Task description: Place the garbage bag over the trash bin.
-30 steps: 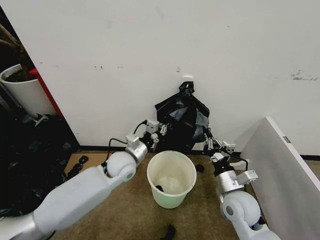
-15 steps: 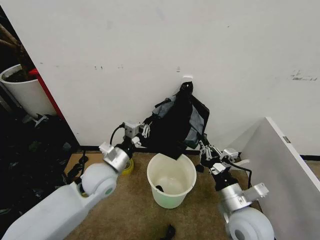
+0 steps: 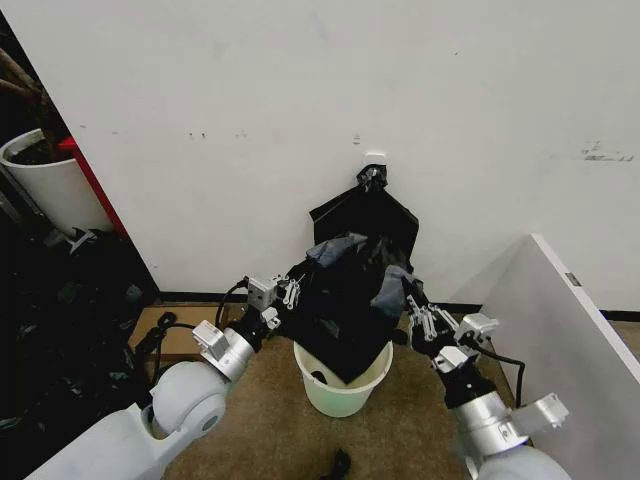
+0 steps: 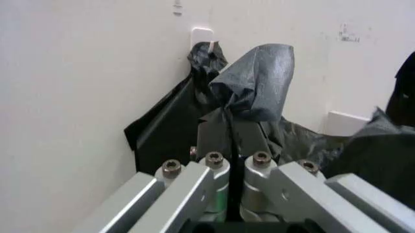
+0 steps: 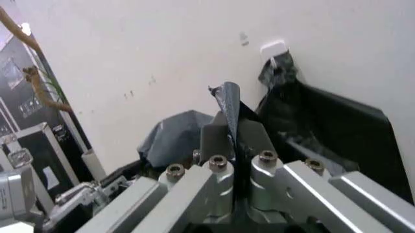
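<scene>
- Landmark: the trash bin (image 3: 343, 385), a white round tub on the brown floor below the white wall (image 3: 300, 90). Well off to its left stands a bigger white plant pot (image 3: 45, 180).
- The left gripper (image 3: 288, 291) sits just above and left of the bin's rim. In the left wrist view its jaws are pressed nearly together on a bunched fold of the garbage bag (image 4: 256, 82).
- The garbage bag (image 3: 350, 300) hangs between the 2 grippers directly over the bin, its lower corner dipping inside the mouth while its bulk stays above the rim. Behind it, a flat knotted black bag (image 3: 372, 205) hangs on a wall hook (image 3: 374, 158).
- The right gripper (image 3: 417, 315) is just above and right of the rim; the right wrist view shows its jaws clamped on a thin edge of the plastic (image 5: 228, 104).
- Risks, as I judge them: the bag looks gathered, not spread, so it may drop in without its mouth going round the rim. Thin film could slip from either pinch or tear if pulled apart hard. A snag on the rim might tip the light bin.
</scene>
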